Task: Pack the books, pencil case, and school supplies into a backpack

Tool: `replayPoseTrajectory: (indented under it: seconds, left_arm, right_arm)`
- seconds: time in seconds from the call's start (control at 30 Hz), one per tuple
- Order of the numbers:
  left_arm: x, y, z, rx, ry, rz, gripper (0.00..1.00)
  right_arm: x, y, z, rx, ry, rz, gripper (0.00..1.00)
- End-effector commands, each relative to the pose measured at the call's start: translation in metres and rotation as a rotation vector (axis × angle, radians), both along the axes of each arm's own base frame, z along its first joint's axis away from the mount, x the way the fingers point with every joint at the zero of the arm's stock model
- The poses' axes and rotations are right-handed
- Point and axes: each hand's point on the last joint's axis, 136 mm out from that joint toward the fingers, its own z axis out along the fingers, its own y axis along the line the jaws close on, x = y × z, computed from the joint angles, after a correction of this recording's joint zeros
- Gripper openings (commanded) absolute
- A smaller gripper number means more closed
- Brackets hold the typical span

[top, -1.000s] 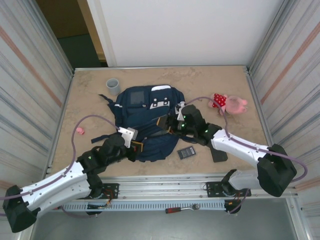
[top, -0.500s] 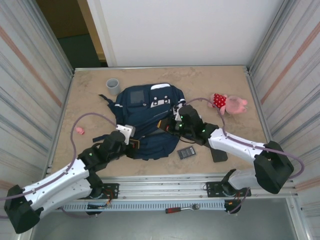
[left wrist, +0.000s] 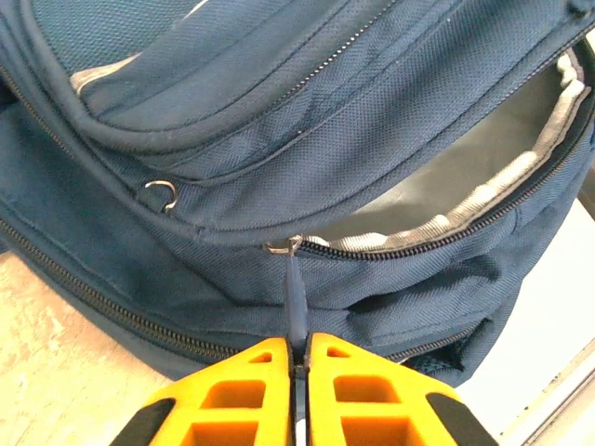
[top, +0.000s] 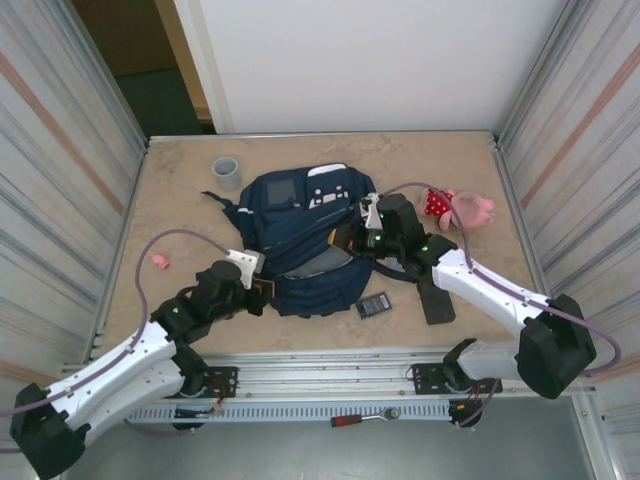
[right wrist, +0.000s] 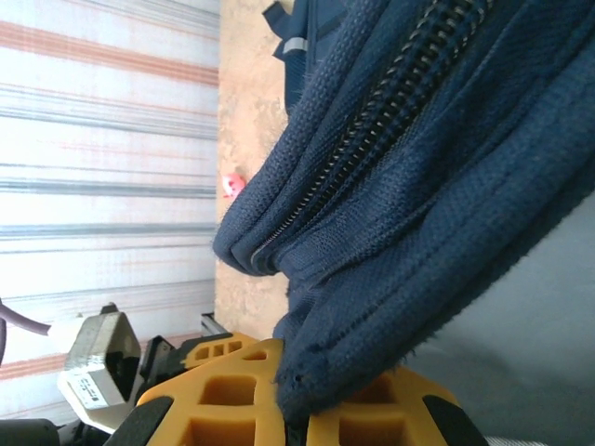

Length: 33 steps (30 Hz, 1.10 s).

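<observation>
The navy backpack (top: 300,215) lies in the middle of the table, its main compartment gaping and showing grey lining (top: 318,266). My left gripper (top: 264,290) is at the bag's near left edge, shut on the blue zipper pull (left wrist: 296,293) of the main zip. My right gripper (top: 346,240) is shut on the fabric rim of the opening (right wrist: 372,344) and holds it up. One of the school supplies, a dark grey piece with a grid face (top: 374,305), lies just right of the bag's near corner. The books and the pencil case are out of view.
A flat black oblong (top: 436,300) lies right of the grid piece. A pink and red plush toy (top: 458,207) sits at the right, a grey cup (top: 226,172) at the back left, a small pink item (top: 159,262) at the left. Striped walls close both sides.
My right gripper has shut on the bag's rim and pulled it up and to the right, widening the opening. The left arm has drawn the zipper pull slightly toward the near left.
</observation>
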Motion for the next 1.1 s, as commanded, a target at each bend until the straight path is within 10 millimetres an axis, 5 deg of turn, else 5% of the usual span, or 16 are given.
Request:
replayPoseTrajectory:
  seconds: [0.0,0.03,0.2,0.43,0.57,0.67,0.77,0.97,1.07]
  left_arm:
    - [0.006,-0.009,0.004,0.009,-0.029,-0.051,0.07]
    - [0.007,-0.009,0.001,0.028,-0.019,-0.048,0.04]
    - [0.008,-0.021,0.009,-0.026,-0.034,-0.081,0.0]
    - [0.009,-0.018,0.019,-0.03,-0.074,-0.081,0.0]
    - [0.009,-0.013,0.018,-0.016,-0.081,-0.065,0.0]
    - [0.013,-0.001,0.017,0.016,-0.082,-0.005,0.0]
    - [0.018,0.02,0.01,0.093,-0.069,0.086,0.0]
    - [0.025,0.064,0.003,0.135,-0.043,0.257,0.0]
    - [0.028,0.068,0.007,0.116,-0.064,0.254,0.0]
  right_arm:
    - [0.005,0.011,0.035,0.052,-0.103,0.038,0.0]
    - [0.005,0.011,0.034,0.045,-0.1,0.031,0.03]
    - [0.0,0.019,0.008,-0.017,-0.049,-0.016,0.49]
    - [-0.007,0.039,-0.035,-0.043,0.013,-0.089,0.57]
    - [-0.006,0.056,-0.047,-0.051,0.046,-0.082,0.49]
    - [-0.002,0.061,-0.047,-0.054,0.046,-0.067,0.2]
    - [-0.001,0.063,-0.027,-0.033,0.001,0.005,0.07]
    - [-0.006,0.03,0.029,-0.08,-0.096,0.041,0.03]
    - [-0.005,0.015,0.032,-0.094,-0.101,-0.006,0.04]
